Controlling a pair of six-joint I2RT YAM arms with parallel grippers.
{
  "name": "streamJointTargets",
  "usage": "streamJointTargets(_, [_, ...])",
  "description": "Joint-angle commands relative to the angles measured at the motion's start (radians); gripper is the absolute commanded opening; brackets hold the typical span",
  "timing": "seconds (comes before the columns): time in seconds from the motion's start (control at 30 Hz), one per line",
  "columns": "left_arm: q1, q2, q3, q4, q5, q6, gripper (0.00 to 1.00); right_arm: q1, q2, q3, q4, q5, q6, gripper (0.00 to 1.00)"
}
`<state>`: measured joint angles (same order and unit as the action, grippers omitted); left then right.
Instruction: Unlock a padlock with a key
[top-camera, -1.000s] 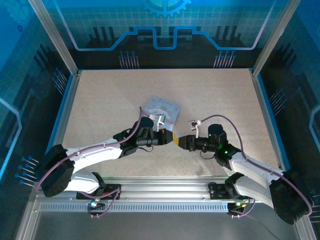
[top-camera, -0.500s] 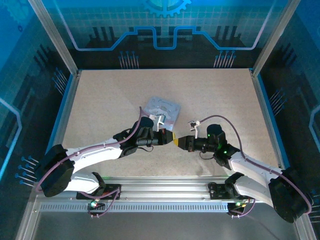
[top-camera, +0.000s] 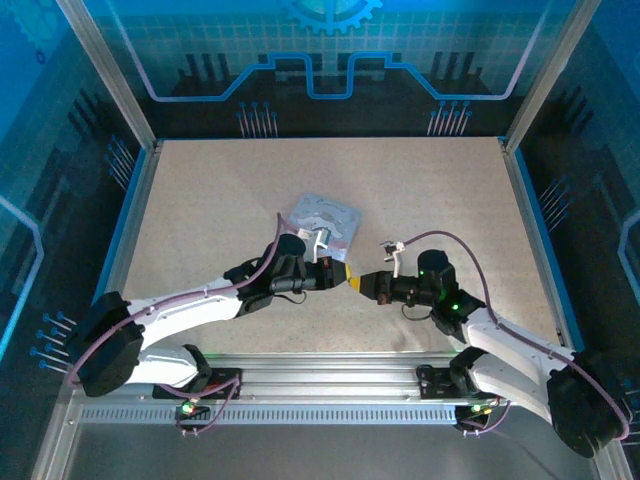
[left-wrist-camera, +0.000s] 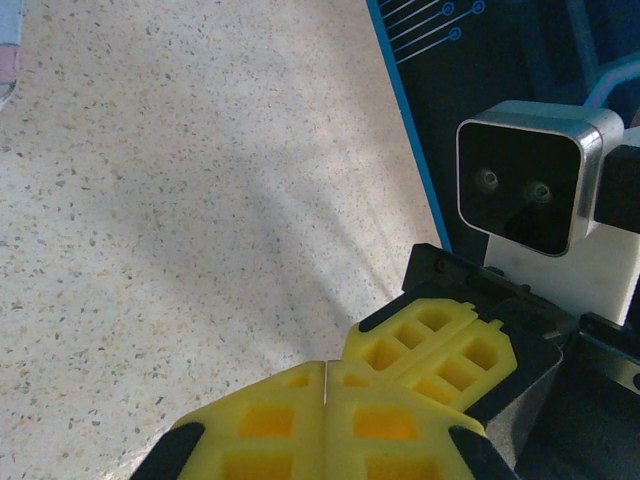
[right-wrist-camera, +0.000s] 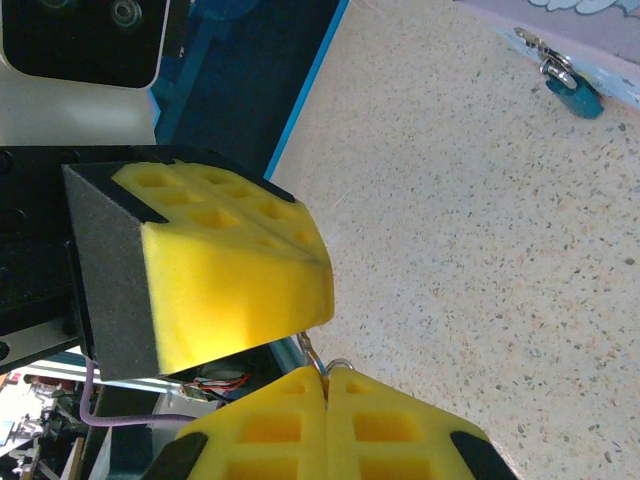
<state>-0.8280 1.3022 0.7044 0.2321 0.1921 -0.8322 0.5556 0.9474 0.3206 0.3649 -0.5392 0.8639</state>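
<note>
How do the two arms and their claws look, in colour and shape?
The left arm and right arm have white shells, black joints and a purple cable alongside. The left claw and right claw are black with yellow grid-patterned pads. A green light glows on the right arm.

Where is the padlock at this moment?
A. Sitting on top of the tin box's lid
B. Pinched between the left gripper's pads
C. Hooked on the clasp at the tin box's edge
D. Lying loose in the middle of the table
C: the right wrist view shows the padlock hanging from the clasp on the side of the tin box.
</note>
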Motion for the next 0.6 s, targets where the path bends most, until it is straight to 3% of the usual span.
streamJointTargets(0.0, [0.003, -0.029, -0.010, -0.022, -0.036, 0.012, 0.02, -0.012, -0.024, 0.012, -0.045, 0.019, -0.020, 0.04])
streamJointTargets(0.1, [0.003, -0.029, -0.016, -0.017, -0.033, 0.012, 0.07, -0.017, -0.028, 0.014, -0.056, 0.023, -0.021, 0.04])
streamJointTargets(0.57, [0.041, -0.133, -0.027, -0.194, -0.136, 0.090, 0.56, -0.017, -0.010, 0.054, -0.232, 0.062, -0.115, 0.04])
